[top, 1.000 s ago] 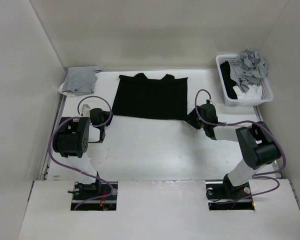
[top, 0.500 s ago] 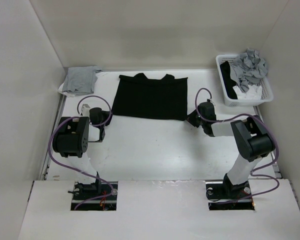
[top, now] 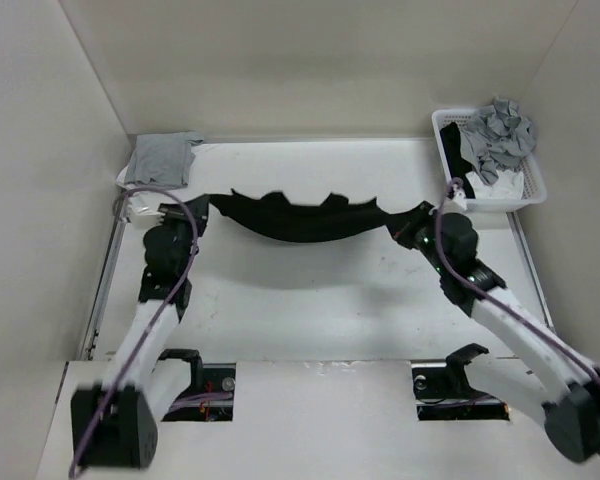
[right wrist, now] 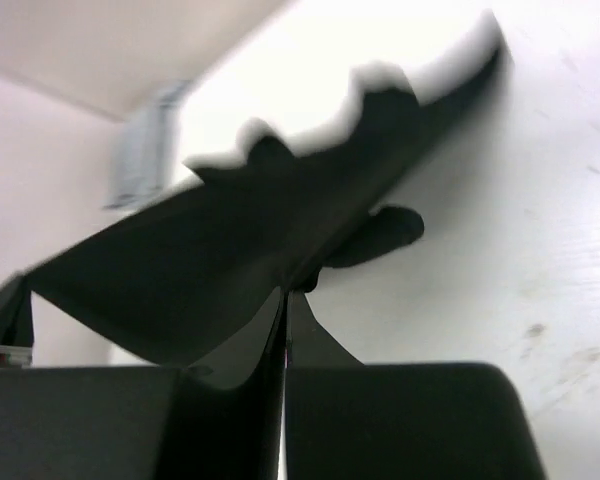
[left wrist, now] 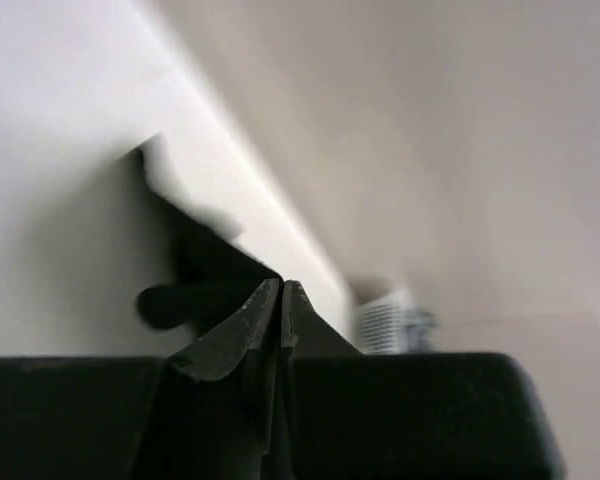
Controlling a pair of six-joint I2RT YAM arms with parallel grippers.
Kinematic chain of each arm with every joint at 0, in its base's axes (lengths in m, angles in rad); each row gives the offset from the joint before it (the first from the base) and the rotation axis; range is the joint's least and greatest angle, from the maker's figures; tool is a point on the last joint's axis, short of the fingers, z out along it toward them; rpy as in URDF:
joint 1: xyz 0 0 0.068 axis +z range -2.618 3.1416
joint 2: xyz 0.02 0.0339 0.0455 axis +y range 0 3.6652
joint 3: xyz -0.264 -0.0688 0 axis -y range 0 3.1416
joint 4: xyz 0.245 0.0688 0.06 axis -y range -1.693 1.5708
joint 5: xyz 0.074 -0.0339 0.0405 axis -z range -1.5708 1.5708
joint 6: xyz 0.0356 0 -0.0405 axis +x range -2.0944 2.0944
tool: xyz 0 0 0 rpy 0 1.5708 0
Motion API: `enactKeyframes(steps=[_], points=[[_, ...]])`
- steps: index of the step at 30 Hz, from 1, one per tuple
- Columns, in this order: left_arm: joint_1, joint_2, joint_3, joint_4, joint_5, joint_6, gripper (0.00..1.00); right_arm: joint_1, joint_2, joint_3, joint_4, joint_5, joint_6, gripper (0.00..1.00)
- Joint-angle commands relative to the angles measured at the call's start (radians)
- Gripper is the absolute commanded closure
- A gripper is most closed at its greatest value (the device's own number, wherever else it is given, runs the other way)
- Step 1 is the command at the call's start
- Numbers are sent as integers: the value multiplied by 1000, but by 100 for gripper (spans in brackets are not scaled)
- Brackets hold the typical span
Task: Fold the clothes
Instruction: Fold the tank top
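The clothes, a black T-shirt (top: 300, 216), hang in a sagging band above the table, strung between my two grippers. In the top view my left gripper (top: 204, 203) is shut on the shirt's left corner. At the opposite corner my right gripper (top: 413, 222) is shut as well. The left wrist view shows that gripper (left wrist: 281, 284) with its jaws pressed together on dark cloth (left wrist: 215, 262). The right wrist view shows the right gripper (right wrist: 285, 292) pinching the shirt (right wrist: 230, 262), which stretches away to a wavy far edge.
A folded grey garment (top: 162, 158) lies at the table's back left corner. A white basket (top: 536, 190) holding mottled grey cloth (top: 498, 132) and dark cloth stands at the back right. Walls enclose the table on three sides.
Both arms rose from the table and lifted the shirt's near corners, so the flat shirt now hangs between them. The right gripper closed on its corner.
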Motion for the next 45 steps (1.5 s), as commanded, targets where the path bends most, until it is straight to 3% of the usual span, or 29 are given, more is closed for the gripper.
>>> enactKeyframes(steps=[1, 5, 10, 12, 15, 20, 24, 28, 32, 35, 45], points=[[-2, -371, 42, -255, 0, 65, 100, 94, -287, 62, -280, 133, -111, 100], [-22, -651, 188, -529, -50, 174, 100, 261, -497, 221, -539, 285, -146, 99], [-89, -705, 257, -644, -92, 234, 100, 452, -522, 341, -636, 406, -163, 98], [-94, -678, 239, -646, -96, 228, 100, 457, -475, 338, -621, 407, -178, 98], [-79, -601, 191, -603, -93, 217, 100, 353, -380, 283, -534, 312, -189, 97], [-49, -315, 142, -413, -116, 190, 100, 48, -110, 197, -258, -22, -148, 97], [-45, 72, 228, -214, -161, 171, 100, -85, 271, 321, -80, -167, -119, 97], [-33, 465, 485, -161, -127, 179, 100, -158, 592, 592, -99, -215, -112, 97], [-13, 603, 627, -195, -55, 164, 100, -189, 700, 727, -164, -224, -125, 97], [-3, 559, 560, -175, -57, 162, 100, -191, 658, 662, -144, -213, -132, 97], [29, 217, 72, -31, 9, 101, 99, -174, 343, 154, 71, -169, -71, 97]])
